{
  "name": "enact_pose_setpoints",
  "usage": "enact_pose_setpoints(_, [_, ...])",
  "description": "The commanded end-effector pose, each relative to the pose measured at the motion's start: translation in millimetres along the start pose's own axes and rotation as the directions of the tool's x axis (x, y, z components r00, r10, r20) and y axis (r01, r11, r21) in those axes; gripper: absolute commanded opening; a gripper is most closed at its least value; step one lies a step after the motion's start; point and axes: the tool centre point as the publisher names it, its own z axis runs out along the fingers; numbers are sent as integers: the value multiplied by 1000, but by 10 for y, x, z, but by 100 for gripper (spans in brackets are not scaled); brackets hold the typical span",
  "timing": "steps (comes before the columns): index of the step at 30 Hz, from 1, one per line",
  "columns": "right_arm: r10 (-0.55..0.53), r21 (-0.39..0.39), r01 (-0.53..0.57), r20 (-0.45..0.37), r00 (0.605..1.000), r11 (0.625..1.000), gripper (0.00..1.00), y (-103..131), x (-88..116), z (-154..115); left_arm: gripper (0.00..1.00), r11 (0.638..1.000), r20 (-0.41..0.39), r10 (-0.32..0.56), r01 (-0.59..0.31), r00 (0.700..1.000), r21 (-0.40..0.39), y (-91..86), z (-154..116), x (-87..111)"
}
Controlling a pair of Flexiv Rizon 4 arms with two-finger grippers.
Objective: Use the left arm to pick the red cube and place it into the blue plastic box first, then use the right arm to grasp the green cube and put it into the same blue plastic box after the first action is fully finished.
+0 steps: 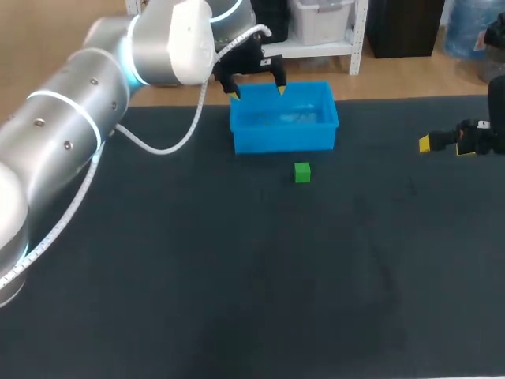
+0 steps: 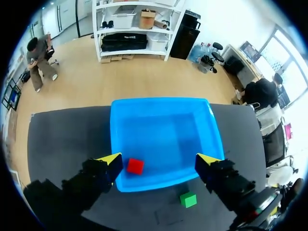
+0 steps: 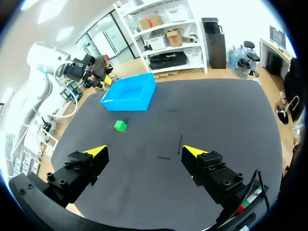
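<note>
The blue plastic box (image 1: pixel 326 136) stands at the back of the table. My left gripper (image 1: pixel 258 89) hangs open above its left end. In the left wrist view the red cube (image 2: pixel 135 166) lies on the floor of the box (image 2: pixel 163 182), below the open left gripper (image 2: pixel 160 162) and nearer one finger, touching neither. The green cube (image 1: pixel 302 172) sits on the mat just in front of the box, also the green cube (image 2: pixel 188 199) and green cube (image 3: pixel 120 125). My right gripper (image 1: pixel 442 142) stands open and empty at the right edge, far from the box (image 3: pixel 130 102); in its own view the right gripper (image 3: pixel 144 153) holds nothing.
The table top is a dark mat (image 1: pixel 237 276). My left arm (image 1: pixel 71 118) crosses the back left corner with a white cable hanging from it. My left arm (image 3: pixel 43 62) also shows beside the box in the right wrist view.
</note>
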Motion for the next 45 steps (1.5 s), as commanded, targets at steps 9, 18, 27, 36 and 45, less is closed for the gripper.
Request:
enact_pose_setpoints(9, [-1, 1, 1, 0, 1000, 1000, 100, 0, 3, -5, 100, 998, -7, 30, -29, 1000, 61, 78, -170, 56])
enact_pose_setpoints(18, [-1, 1, 1, 0, 1000, 1000, 100, 0, 3, -5, 100, 993, 30, 70, -72, 997, 92, 131, -375, 234])
enact_pose_setpoints(27, [-1, 1, 1, 0, 1000, 1000, 100, 0, 3, -5, 100, 986, 53, 123, -128, 991, 103, 179, -538, 411])
enact_pose_setpoints(36, [-1, 1, 1, 0, 1000, 1000, 100, 0, 3, -5, 100, 983, 64, 137, -143, 989, 113, 232, -652, 562])
enact_pose_setpoints(45, [-1, 1, 1, 0, 1000, 1000, 100, 0, 3, -5, 100, 974, 72, 181, -189, 981, 128, 233, -758, 782])
